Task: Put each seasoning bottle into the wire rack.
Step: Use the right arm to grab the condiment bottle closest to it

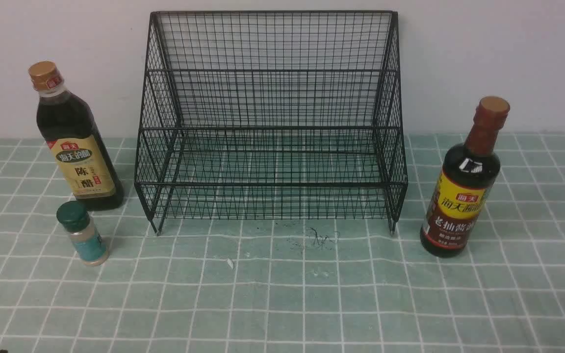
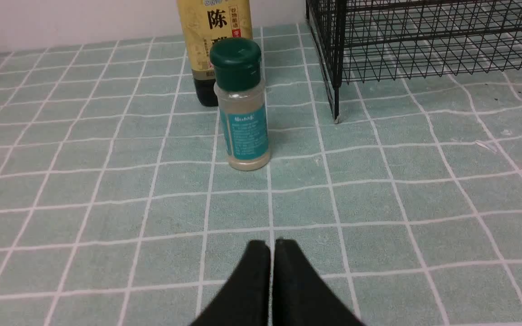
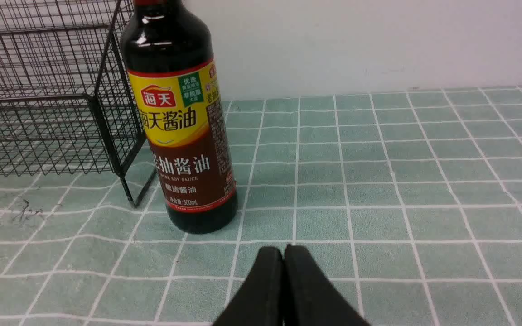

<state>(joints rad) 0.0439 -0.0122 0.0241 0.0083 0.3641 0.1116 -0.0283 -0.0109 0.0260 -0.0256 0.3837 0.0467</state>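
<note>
The black wire rack (image 1: 270, 122) stands empty against the back wall. The gold-capped dark bottle with beige label (image 1: 76, 142) stands left of it, with the small green-capped shaker (image 1: 82, 234) in front. The dark bottle with brown-red neck and yellow-and-maroon label (image 1: 464, 184) stands right of the rack. My left gripper (image 2: 272, 244) is shut and empty, low over the cloth short of the shaker (image 2: 242, 104). My right gripper (image 3: 283, 250) is shut and empty, just short of the yellow-labelled bottle (image 3: 181, 117). Neither gripper shows in the front view.
A green checked cloth (image 1: 282, 294) covers the table. Small dark scribble marks (image 1: 319, 238) and a white speck (image 1: 230, 264) lie in front of the rack. The rack's leg (image 2: 335, 108) stands close beside the shaker; another leg (image 3: 127, 188) stands next to the right bottle.
</note>
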